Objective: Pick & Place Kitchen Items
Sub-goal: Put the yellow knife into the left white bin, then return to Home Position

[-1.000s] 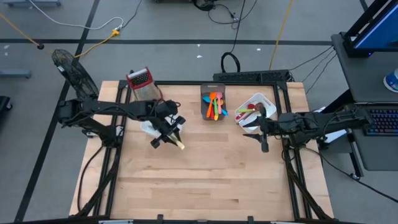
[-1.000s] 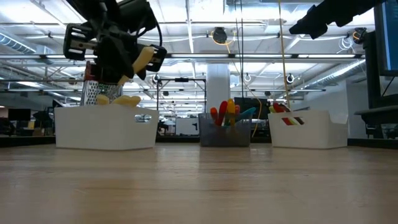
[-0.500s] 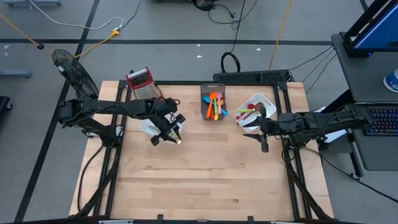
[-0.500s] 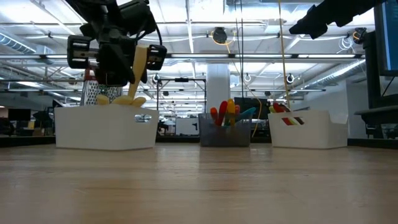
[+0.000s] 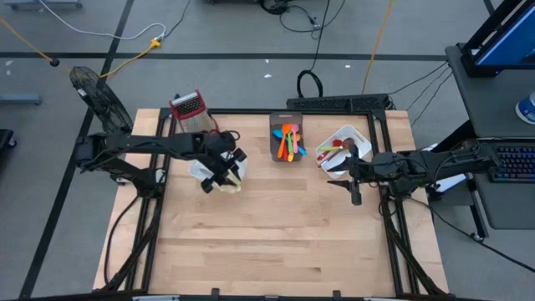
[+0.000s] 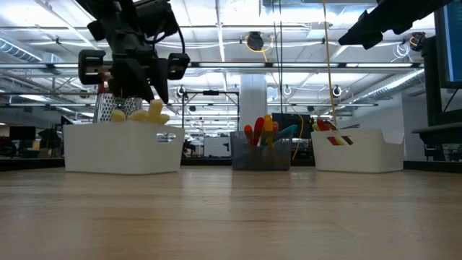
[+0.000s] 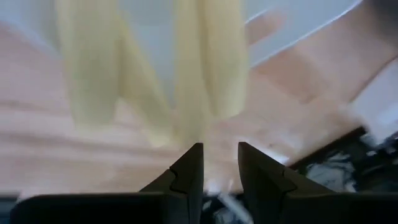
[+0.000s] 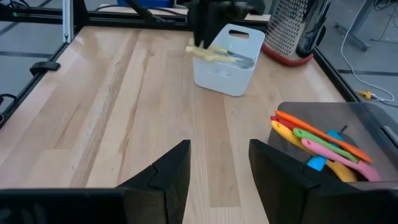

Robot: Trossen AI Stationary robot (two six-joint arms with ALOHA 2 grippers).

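Observation:
My left gripper (image 5: 222, 174) hangs over the near right corner of the left white bin (image 5: 201, 170), fingers a little apart with nothing between them (image 7: 216, 149). Pale yellow utensils (image 7: 208, 62) lie just beyond its fingertips. In the low view they poke above the bin's rim (image 6: 153, 113); whether the fingertips touch them I cannot tell. My right gripper (image 5: 354, 194) is open and empty (image 8: 217, 149), in the air by the right white bin (image 5: 355, 138).
A grey bin (image 5: 287, 140) at the far middle holds orange, pink, green and blue utensils (image 8: 320, 146). The right white bin holds red utensils (image 6: 333, 130). A red-topped grater (image 5: 189, 111) stands at the far left. The near half of the wooden table (image 5: 276, 242) is bare.
My left gripper has gone toward the table's far left, over the white bin, turning its fingers downward. The yellow utensil it carried has swung from slanted to upright, then gone down onto the bin's rim among the other yellow pieces.

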